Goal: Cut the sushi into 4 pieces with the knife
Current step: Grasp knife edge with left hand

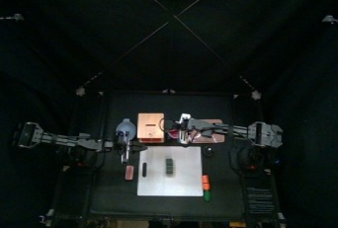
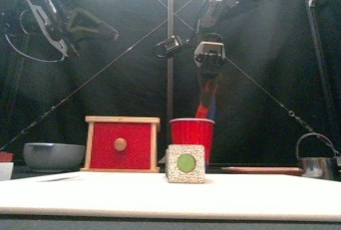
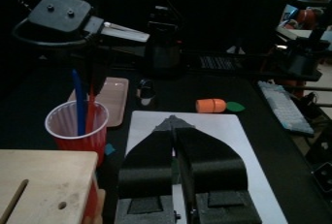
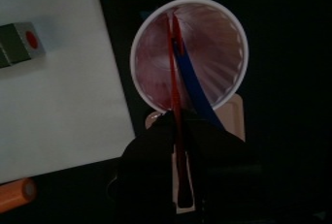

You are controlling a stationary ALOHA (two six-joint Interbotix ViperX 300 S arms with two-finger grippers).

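Note:
The dark green sushi roll [image 1: 172, 165] lies on the white cutting board [image 1: 169, 176]; in the front view the sushi roll [image 2: 185, 163] stands before the red cup [image 2: 192, 139]. My right gripper [image 4: 176, 131] hangs straight over the red cup [image 4: 192, 58] and is shut on the red knife [image 4: 173, 73]. The blue knife [image 4: 197, 87] leans beside it, in the cup. In the front view the right gripper [image 2: 204, 73] is above the cup's rim, with both knives under it. My left gripper [image 3: 176, 123] hovers shut and empty at the board's left end.
A wooden box with a red drawer front [image 2: 123, 144] stands left of the cup, with the blue-grey bowl [image 2: 54, 155] further left. The small metal pot [image 2: 316, 164] is at the right. An orange toy [image 1: 208, 184] lies right of the board and a small red toy [image 1: 129, 172] lies left of it.

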